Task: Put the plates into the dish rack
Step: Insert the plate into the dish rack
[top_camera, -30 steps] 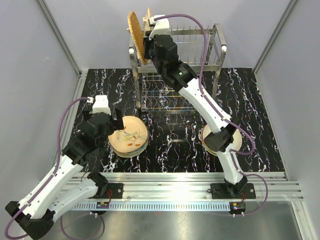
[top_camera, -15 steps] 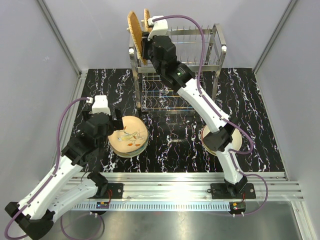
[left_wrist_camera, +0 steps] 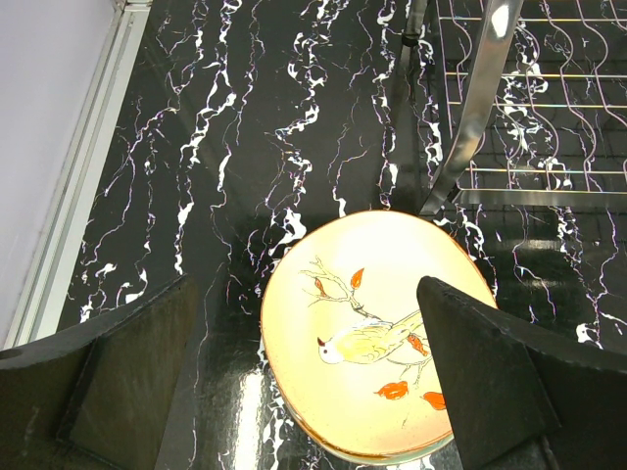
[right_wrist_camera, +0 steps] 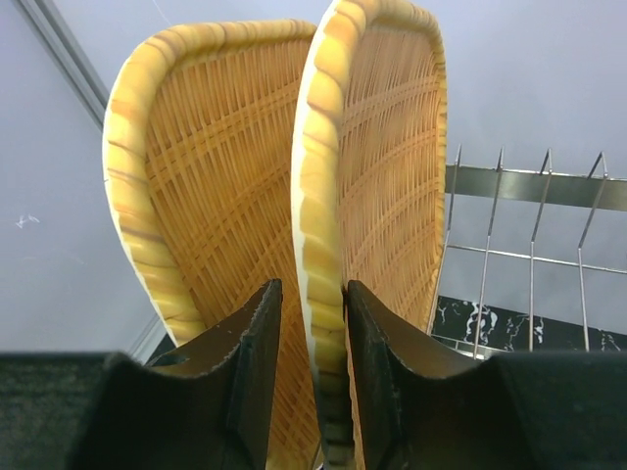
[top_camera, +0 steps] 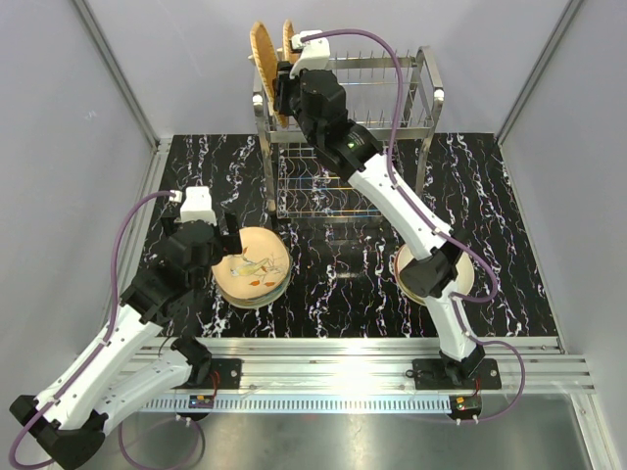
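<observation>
Right tool [right_wrist_camera: 311,289] sits loose, jaws apart around the woven plate [right_wrist_camera: 382,147] rim in the rack [top_camera: 424,127]. Left tool [left_wrist_camera: 304,284] is wide open over the bird plate [left_wrist_camera: 377,328].

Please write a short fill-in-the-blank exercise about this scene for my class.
1. ___ orange woven plates stand upright in the dish rack.
2. The plate below the left gripper shows a painted ___.
3. The left gripper's jaws stand wide ___.
4. The right gripper straddles one woven plate's ___.
Missing words: two, bird, open, rim.
</observation>
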Controlling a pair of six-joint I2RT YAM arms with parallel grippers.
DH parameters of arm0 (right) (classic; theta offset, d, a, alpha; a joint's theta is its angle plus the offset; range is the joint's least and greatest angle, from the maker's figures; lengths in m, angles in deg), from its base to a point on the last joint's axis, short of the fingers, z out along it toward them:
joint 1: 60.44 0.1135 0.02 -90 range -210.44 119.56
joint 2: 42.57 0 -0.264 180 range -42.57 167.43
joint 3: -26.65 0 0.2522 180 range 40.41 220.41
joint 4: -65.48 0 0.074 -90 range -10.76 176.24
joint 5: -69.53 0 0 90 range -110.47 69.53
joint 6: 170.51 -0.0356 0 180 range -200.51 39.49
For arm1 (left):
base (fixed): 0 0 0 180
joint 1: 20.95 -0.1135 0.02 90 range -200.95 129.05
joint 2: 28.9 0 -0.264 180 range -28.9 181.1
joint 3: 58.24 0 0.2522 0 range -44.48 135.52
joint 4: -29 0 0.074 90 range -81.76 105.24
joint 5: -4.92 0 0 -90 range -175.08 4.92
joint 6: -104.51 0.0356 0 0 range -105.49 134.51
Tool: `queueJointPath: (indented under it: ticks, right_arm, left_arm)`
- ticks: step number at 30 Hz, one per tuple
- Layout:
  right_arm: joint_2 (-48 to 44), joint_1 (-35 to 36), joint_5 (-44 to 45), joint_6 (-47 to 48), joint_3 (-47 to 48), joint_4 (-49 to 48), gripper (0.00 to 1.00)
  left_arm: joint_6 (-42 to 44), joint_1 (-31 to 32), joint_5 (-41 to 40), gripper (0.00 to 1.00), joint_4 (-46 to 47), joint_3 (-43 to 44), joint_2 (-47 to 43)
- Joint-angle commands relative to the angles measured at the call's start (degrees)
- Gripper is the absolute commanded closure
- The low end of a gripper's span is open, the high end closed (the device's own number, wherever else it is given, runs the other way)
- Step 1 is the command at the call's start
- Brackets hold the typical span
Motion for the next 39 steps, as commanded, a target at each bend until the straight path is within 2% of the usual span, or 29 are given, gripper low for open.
queueJointPath:
  ticks: [1,24,30,39]
  right_arm:
    - [-5.12,0.67,-2.54,-1.53,-0.17,-2.66,0.59]
    - [-16.02,2.16,-8.26,-2.76,-9.83,-4.94,0.50]
    - [-23.92,2.86,-9.31,-1.71,-19.23,-6.87,0.46]
    - [-38.07,4.27,-10.98,2.24,-40.14,-8.46,0.43]
  left_arm:
    - [0.40,0.33,-0.01,0.01,3.05,-0.60,-0.23]
    - [0.66,0.33,-2.03,0.01,2.52,-0.16,0.48]
    - [1.27,0.33,-3.43,0.01,2.34,0.27,0.65]
    - [0.75,0.16,-7.39,0.01,2.34,-0.25,-0.40]
